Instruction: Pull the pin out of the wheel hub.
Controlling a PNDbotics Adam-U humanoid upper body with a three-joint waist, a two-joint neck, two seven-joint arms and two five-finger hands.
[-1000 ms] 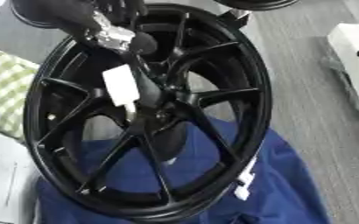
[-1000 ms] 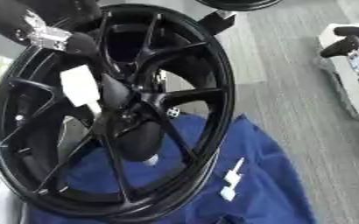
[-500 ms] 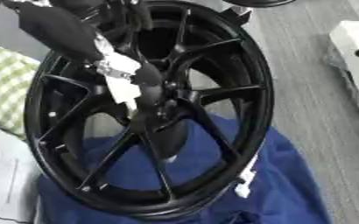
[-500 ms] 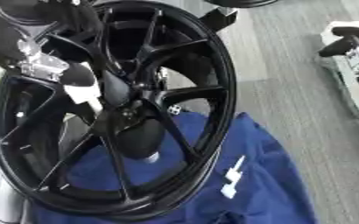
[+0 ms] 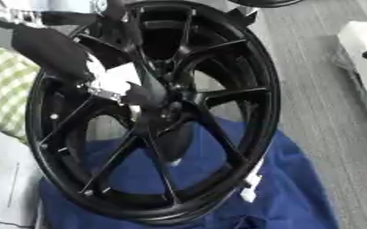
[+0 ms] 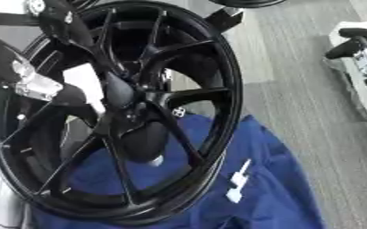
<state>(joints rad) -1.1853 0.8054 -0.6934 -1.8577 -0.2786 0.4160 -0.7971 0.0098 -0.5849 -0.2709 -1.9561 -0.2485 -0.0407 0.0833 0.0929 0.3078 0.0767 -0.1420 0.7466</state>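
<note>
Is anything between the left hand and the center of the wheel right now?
A white piece stands between them. The left hand is still short of the hub of the black wheel, reaching in over the spokes. The pin itself cannot be made out, and the hand's fingers hide the spot they touch.

Both views look down from the robot's head, close over a black wheel [image 5: 151, 112] that fills most of each picture; the right eye sits slightly to the side, so the wheel lies further left there; both share the blue cloth [image 6: 273, 179] below and the grey floor [image 5: 320, 89] on the right.
</note>
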